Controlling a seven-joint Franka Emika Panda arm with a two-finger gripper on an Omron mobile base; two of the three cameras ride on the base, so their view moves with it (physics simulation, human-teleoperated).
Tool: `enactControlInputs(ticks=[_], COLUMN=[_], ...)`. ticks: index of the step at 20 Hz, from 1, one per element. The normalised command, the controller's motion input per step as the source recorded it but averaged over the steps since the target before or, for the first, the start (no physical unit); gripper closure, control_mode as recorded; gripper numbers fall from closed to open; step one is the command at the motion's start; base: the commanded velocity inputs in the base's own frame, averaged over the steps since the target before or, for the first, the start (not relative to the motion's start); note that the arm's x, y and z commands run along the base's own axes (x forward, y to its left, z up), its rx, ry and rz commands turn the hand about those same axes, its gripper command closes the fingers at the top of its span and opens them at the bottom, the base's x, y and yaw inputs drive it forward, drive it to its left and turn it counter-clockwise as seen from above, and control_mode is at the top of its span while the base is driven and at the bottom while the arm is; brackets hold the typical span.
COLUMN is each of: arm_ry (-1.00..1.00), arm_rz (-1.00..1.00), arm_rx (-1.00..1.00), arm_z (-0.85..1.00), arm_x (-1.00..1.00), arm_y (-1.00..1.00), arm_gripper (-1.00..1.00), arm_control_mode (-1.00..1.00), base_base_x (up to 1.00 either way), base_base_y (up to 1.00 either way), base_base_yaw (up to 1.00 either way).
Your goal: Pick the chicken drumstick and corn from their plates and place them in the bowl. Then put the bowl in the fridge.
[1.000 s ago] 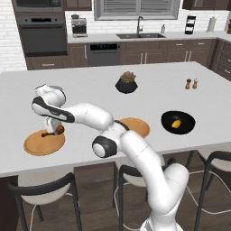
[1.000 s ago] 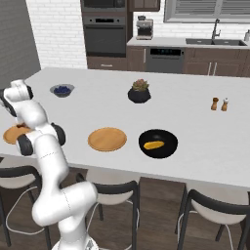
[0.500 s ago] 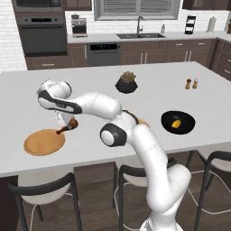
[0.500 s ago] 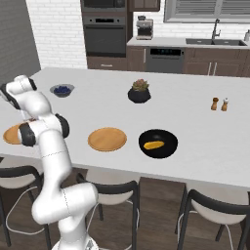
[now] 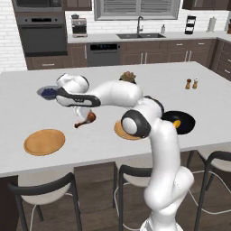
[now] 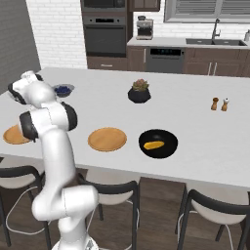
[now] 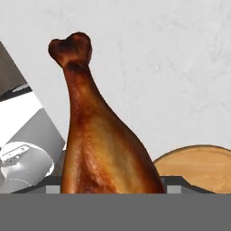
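The gripper point(image 5: 85, 116) is clamped on the fat end of the drumstick point(image 7: 101, 135), and the bone end sticks straight out ahead of the fingers in the hand view. In the left base view the drumstick point(image 5: 85, 121) hangs under the hand, up off the counter point(image 5: 180, 97), with nothing under it but bare top.

What could go wrong: the meat is rounded and tapered, and the hold looks to be on the thick end only, so a quick swing could let it pivot or slide out onto the counter short of the bowl point(image 5: 47, 92). The bowl sits off to the far side of the hand, past the wrist, and it's small and shallow, so a long drumstick dropped off-centre could tip over the rim or roll back out.

Compared with a second ago: the drumstick was down at the plate point(image 5: 44, 141) then; now that plate is bare, near and below the hand, and the drumstick has been lifted and carried toward the other plate. The corn point(image 6: 154, 145) hasn't moved from its dark dish.
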Motion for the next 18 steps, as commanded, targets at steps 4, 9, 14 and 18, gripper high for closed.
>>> enactControlInputs(ticks=[4,9,14,18], arm_ry=[-0.06,-0.01,0.0,0.0], arm_rz=[0.01,0.01,0.0,0.0], arm_rx=[0.15,0.18,0.19,0.19], arm_z=[0.38,0.48,0.48,0.51], arm_x=[-0.01,0.0,0.01,0.13], arm_y=[-1.0,-1.0,-1.0,-1.0], arm_gripper=[1.0,1.0,1.0,1.0], arm_control_mode=[-1.0,-1.0,-1.0,-1.0], base_base_x=[0.0,0.0,0.0,0.0], base_base_y=[0.0,0.0,0.0,0.0], base_base_yaw=[0.0,0.0,0.0,0.0])
